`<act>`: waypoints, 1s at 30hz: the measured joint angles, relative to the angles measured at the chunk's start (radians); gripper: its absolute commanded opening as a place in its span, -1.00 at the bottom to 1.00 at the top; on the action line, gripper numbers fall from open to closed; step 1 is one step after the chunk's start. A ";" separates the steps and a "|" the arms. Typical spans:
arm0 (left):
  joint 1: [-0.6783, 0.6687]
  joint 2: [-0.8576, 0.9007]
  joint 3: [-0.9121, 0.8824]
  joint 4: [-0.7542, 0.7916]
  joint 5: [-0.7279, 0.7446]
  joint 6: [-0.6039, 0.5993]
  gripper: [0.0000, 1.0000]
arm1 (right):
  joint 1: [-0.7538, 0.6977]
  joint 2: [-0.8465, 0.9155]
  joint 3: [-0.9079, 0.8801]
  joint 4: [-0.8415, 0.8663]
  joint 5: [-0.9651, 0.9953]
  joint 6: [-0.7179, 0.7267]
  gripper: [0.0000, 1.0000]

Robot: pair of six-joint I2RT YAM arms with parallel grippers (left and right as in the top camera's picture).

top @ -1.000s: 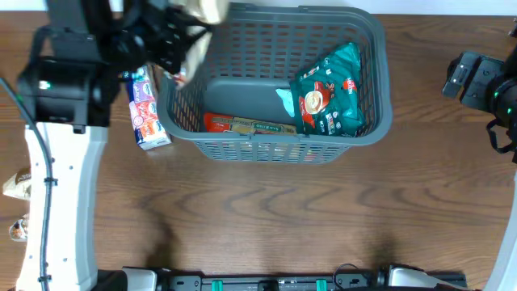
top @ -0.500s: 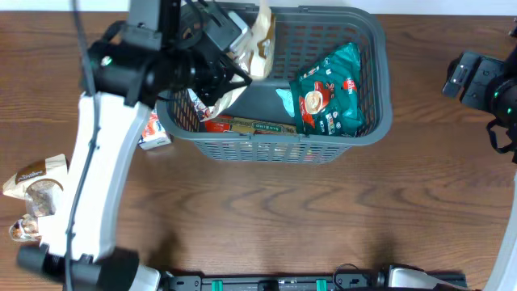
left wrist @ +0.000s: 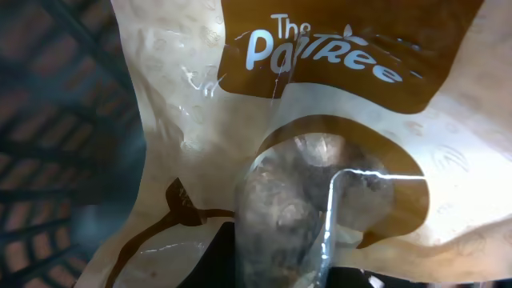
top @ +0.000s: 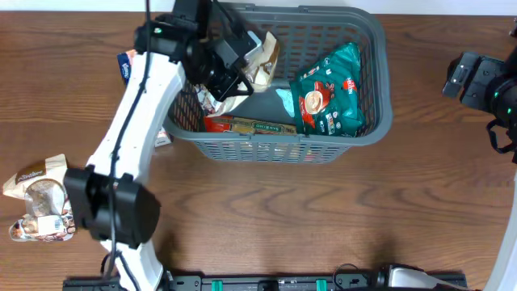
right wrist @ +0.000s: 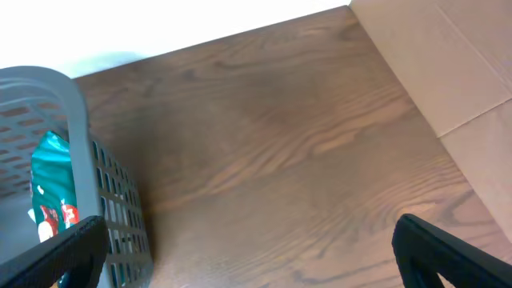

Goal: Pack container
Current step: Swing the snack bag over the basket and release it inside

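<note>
Container (top: 383,81) with one green packet (top: 329,89), apparently one red packet (top: 242,124)

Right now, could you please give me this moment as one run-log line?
left gripper: shut on beige snack packet, over container | right gripper: open, empty, right of container | inside: green packet, red packet

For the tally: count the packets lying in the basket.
2 seen: green packet at right, red packet along the near side. The left gripper holds a cream packet above; more may hide under it.

large packet (top: 329,90) in basket (top: 323,150), flat box (top: 258,127) left of it
</note>
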 measured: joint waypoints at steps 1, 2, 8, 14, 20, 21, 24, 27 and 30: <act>0.000 0.017 0.000 0.000 -0.001 0.001 -0.89 | 0.000 0.000 0.000 0.000 0.000 0.000 0.98; 0.000 0.037 0.000 0.001 -0.001 0.004 -0.89 | 0.000 0.000 0.000 0.000 0.000 0.000 0.98; 0.000 0.121 0.000 0.001 -0.002 0.011 -0.88 | 0.000 0.000 0.000 0.000 0.000 0.000 0.99; 0.000 0.135 0.000 0.001 -0.047 0.015 0.97 | 0.000 0.000 0.000 0.000 0.000 0.000 0.99; 0.000 0.135 0.000 0.000 -0.073 0.014 0.97 | 0.000 0.000 0.000 0.000 0.000 0.000 0.98; 0.000 0.135 0.000 0.000 -0.073 0.014 0.97 | 0.000 0.000 0.000 0.000 0.000 0.000 0.99; -0.001 0.130 0.000 0.002 -0.072 0.014 0.97 | 0.000 0.000 0.000 0.000 0.000 0.000 0.98; -0.001 0.101 0.000 0.012 -0.073 0.013 0.97 | 0.000 0.000 0.000 0.000 0.000 0.000 0.98; 0.000 0.031 0.000 0.052 -0.077 -0.003 0.97 | 0.000 0.000 0.000 0.000 0.000 0.000 0.98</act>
